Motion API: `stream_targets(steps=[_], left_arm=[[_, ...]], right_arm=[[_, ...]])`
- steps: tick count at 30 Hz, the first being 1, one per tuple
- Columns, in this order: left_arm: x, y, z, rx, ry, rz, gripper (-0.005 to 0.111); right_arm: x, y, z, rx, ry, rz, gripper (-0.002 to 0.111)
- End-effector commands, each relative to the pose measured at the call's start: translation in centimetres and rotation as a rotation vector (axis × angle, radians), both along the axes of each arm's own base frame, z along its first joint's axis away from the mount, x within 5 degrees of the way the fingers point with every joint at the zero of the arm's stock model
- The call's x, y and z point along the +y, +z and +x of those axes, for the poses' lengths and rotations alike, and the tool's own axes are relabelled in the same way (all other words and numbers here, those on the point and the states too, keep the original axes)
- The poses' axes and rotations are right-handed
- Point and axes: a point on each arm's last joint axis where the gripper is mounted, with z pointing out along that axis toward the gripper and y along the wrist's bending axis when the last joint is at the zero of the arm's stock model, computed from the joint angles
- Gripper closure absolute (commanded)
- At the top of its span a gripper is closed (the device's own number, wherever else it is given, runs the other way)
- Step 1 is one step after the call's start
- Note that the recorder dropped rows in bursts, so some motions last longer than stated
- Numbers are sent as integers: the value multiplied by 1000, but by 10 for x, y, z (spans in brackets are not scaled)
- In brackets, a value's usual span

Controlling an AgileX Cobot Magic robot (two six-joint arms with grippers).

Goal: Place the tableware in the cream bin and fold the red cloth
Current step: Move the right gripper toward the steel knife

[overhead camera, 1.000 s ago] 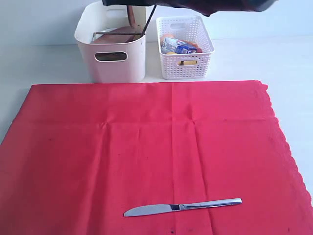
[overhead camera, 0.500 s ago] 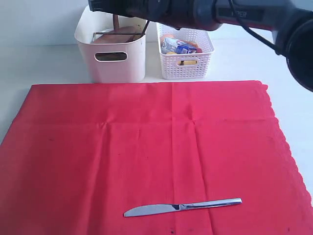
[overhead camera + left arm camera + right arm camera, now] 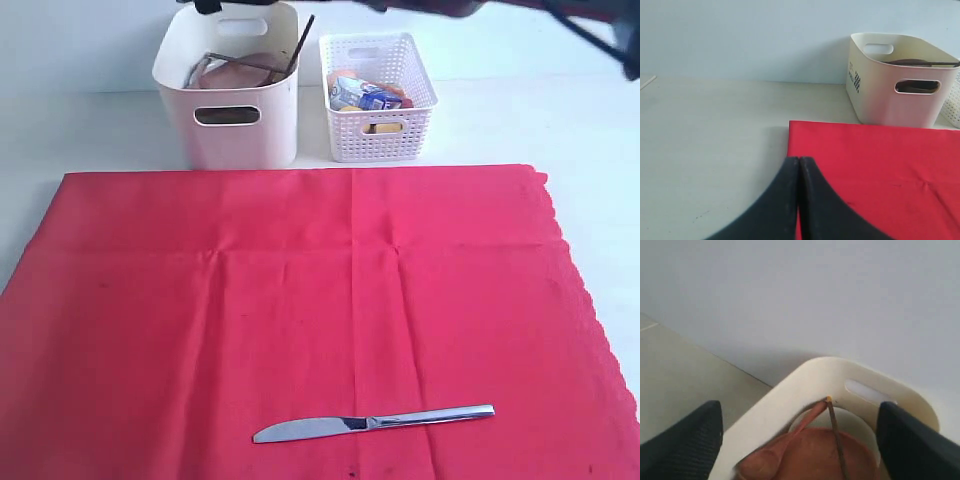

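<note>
Your right jaws hang spread wide and empty above the cream bin [image 3: 240, 145] at the far left, where the round brown plate [image 3: 815, 460], dark wooden spoon [image 3: 760, 465] and brown chopsticks [image 3: 836, 437] lie. Your left jaws are pressed together over the left edge of the red cloth [image 3: 300, 290]. The silver table knife [image 3: 375, 422] is not yet stowed. It lies flat on the near part of the cloth, blade pointing left, and looks like your next pick. Come straight down on the handle, jaws across its width, and close gently so you catch steel, not fabric. Lift level and lower it blade-first into the bin, not the white lattice basket [image 3: 378, 130] beside it. Fold only afterwards.
</note>
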Motion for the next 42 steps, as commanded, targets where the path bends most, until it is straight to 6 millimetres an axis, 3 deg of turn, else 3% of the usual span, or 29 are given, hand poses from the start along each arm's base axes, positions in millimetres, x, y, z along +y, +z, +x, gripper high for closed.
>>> stream_targets(steps=[1,9,14,20,24,28,36,42], left_arm=[[0,1,0,-12,3,-10,104],[0,1,0,-12,3,-10,104],[0,1,0,-12,3,-10,104],[0,1,0,-12,3,-10,104],[0,1,0,-12,3,-10,104],[0,1,0,-12,3,-10,104],[0,1,0,-12,3,-10,104],[0,1,0,-12,3,-10,104]], right_arm=[[-15,51,-22,9,87,-44,28],[-43,91,-62,69,233,-283,35],[-70,107,-82,118,242,-494,66],[-91,119,-106,228,274,-615,108],[-93,121,-122,271,316,-646,108],[-88,105,-146,305,379,-698,108],[-81,29,-186,454,499,-868,108],[-90,-13,-205,573,544,-947,108]])
